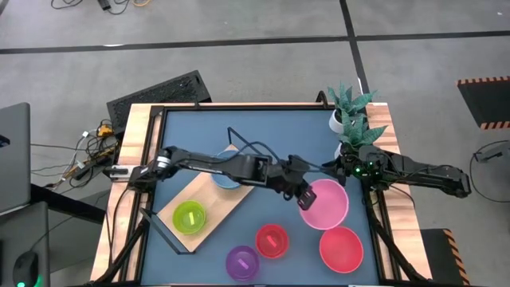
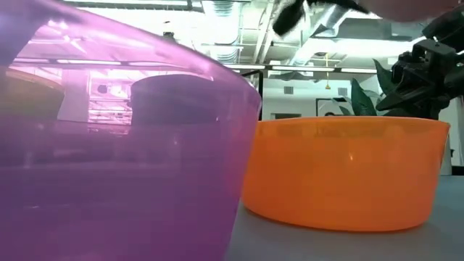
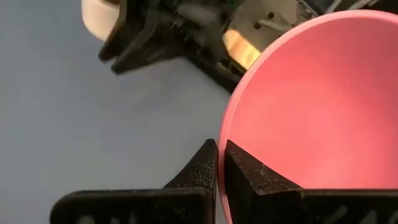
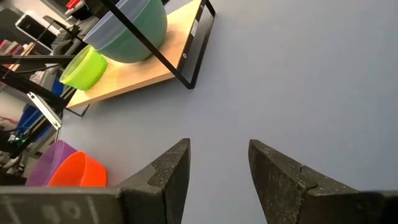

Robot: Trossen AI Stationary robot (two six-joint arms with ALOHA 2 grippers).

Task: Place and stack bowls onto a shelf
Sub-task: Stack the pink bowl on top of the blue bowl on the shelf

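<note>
My left gripper [image 1: 305,197] is shut on the rim of the large pink bowl [image 1: 327,204], right of the table's middle. The shelf [image 1: 225,209], a light wooden board with a black wire frame, lies slanted at the left. On it sit a lime green bowl [image 1: 190,216] and a blue bowl nested in a dark green one. A small purple bowl [image 1: 242,262], a small red bowl [image 1: 271,240] and a large red bowl [image 1: 341,248] rest on the blue tabletop near the front. My right gripper [image 4: 219,165] waits open at the right edge. My left gripper pinches the pink bowl's rim [image 3: 225,134] on the side facing the shelf, one finger [image 3: 249,177] inside the bowl and one outside. The fingers come slanting down from the table's left. The bowl is lifted clear of the table and tilted.
Two plants in white pots [image 1: 347,121] stand at the far right corner, just behind my right arm [image 1: 414,171]. Bare blue tabletop [image 1: 279,131] lies beyond the shelf. In the low view the purple bowl [image 2: 109,145] and the small red bowl [image 2: 341,174] fill the foreground.
</note>
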